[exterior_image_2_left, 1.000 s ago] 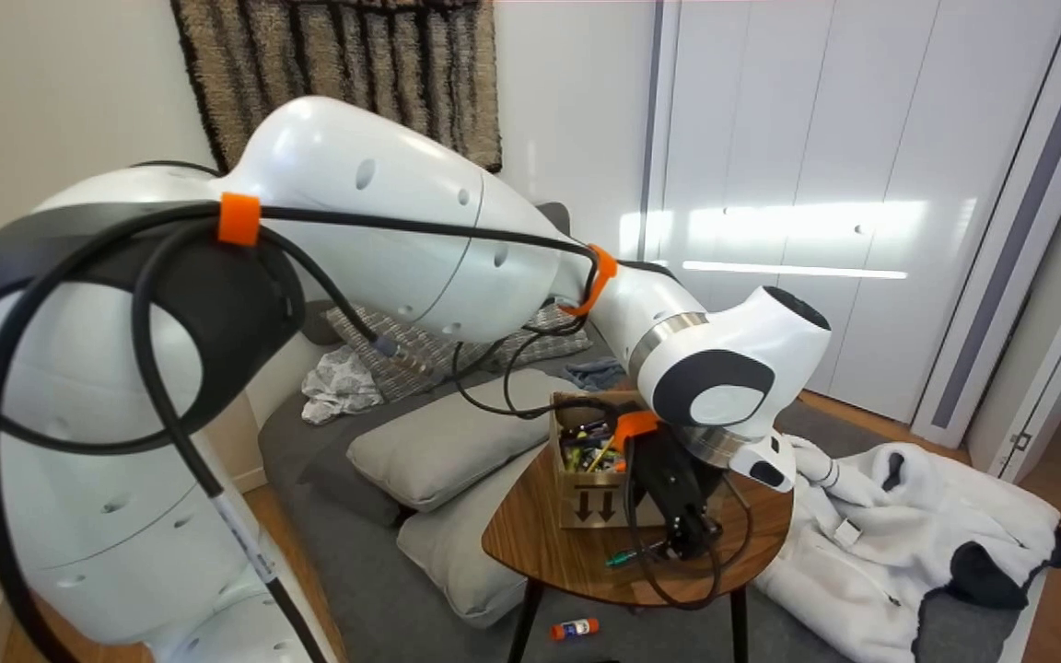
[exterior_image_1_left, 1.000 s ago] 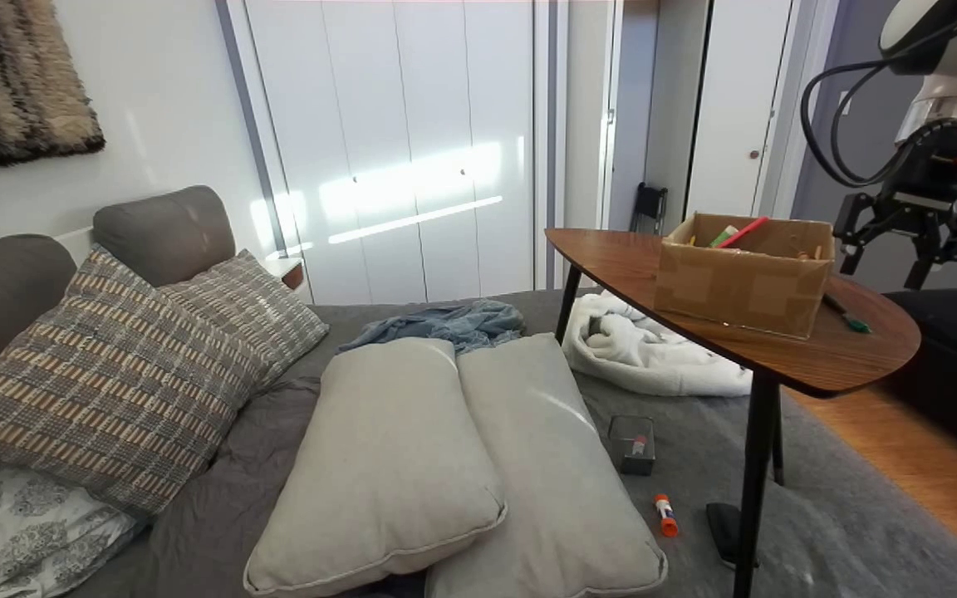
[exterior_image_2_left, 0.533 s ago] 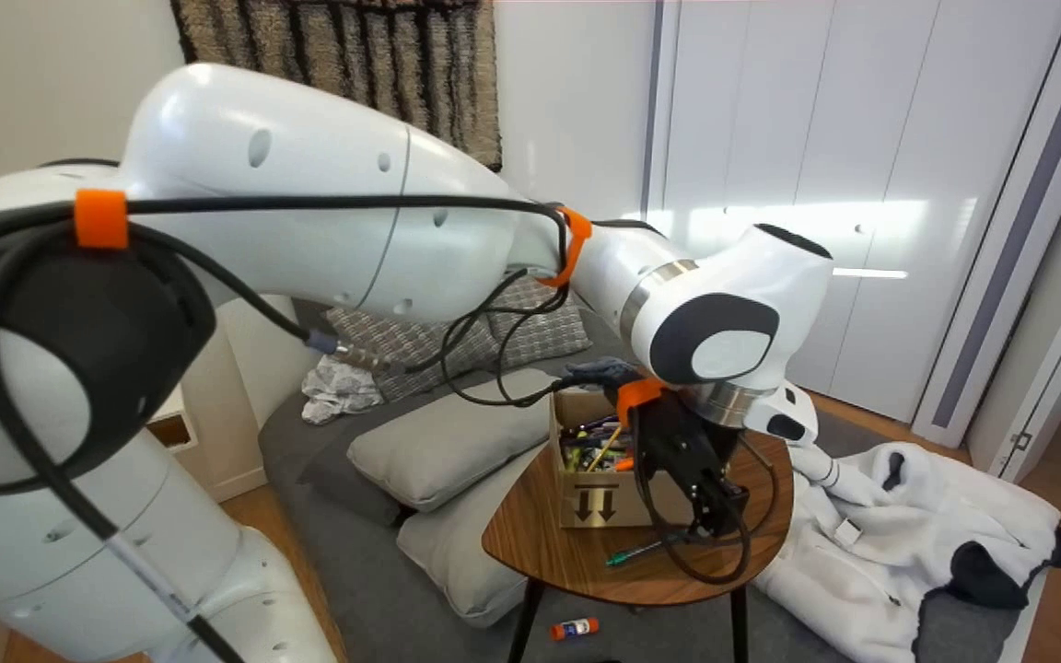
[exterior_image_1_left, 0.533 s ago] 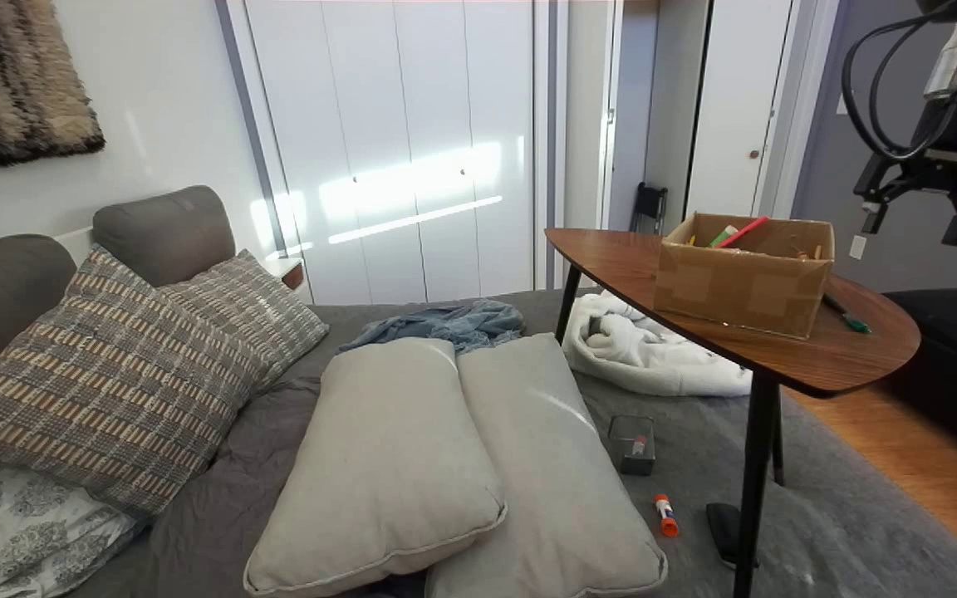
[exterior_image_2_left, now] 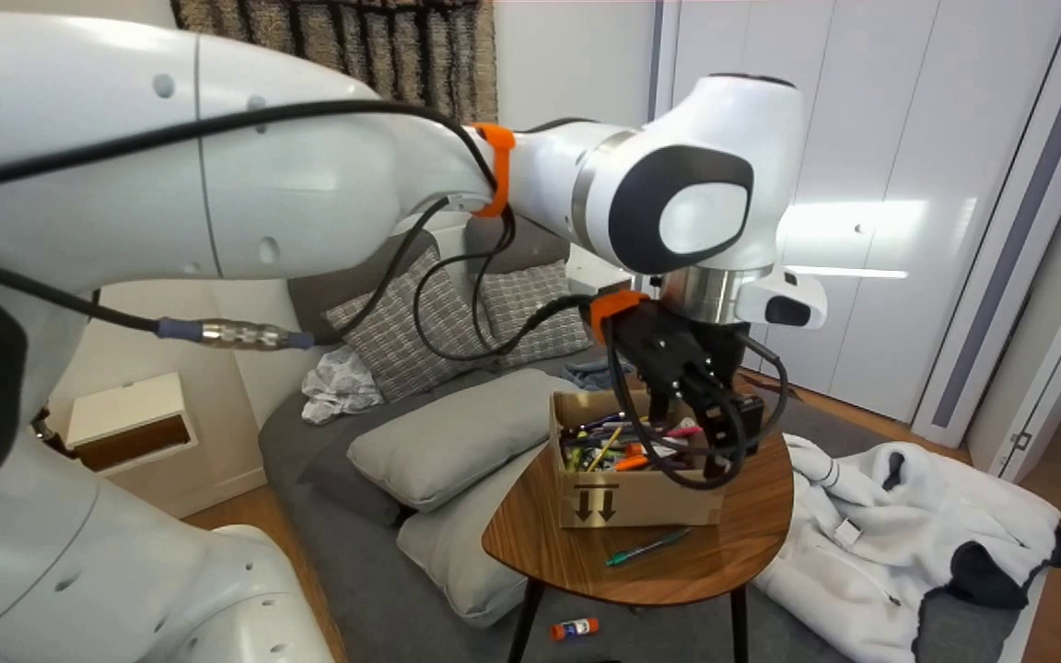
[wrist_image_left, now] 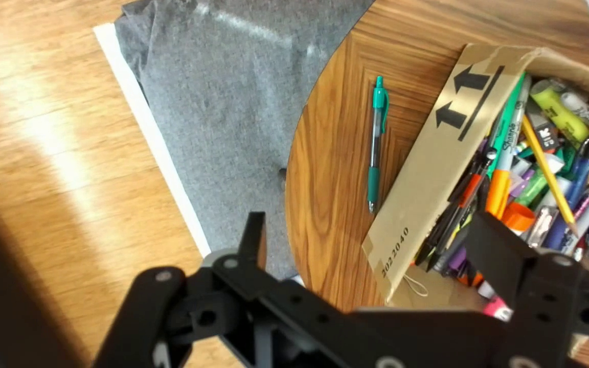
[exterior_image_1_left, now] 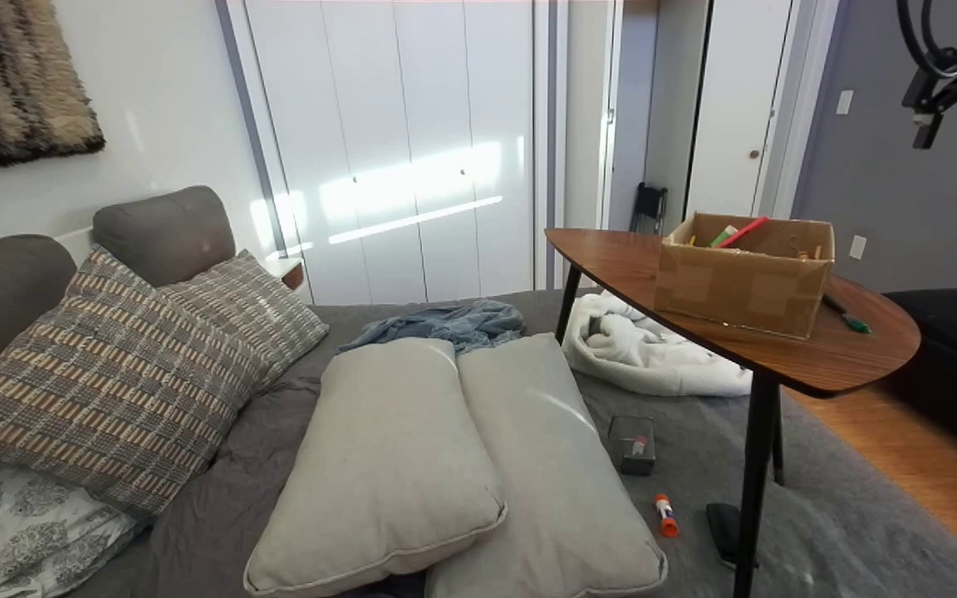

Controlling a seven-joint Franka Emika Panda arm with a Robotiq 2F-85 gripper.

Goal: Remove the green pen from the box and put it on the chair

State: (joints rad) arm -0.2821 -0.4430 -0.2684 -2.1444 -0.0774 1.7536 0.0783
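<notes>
Aloft, the hand (wrist_image_left: 371, 232) points downward, spread wide and empty, higher than the box (exterior_image_1_left: 740, 286).

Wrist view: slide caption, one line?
Green pen on the wooden top beside the cardboard box of writing tools, seen past the open gripper.

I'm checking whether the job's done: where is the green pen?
In the wrist view, the green pen lies on the wooden top, just left of the box, outside its arrow-printed wall.

2022040 (wrist_image_left: 394, 253) and arrows (wrist_image_left: 471, 80) on box (wrist_image_left: 417, 194), "Sharpie" marker (wrist_image_left: 505, 145)
</notes>
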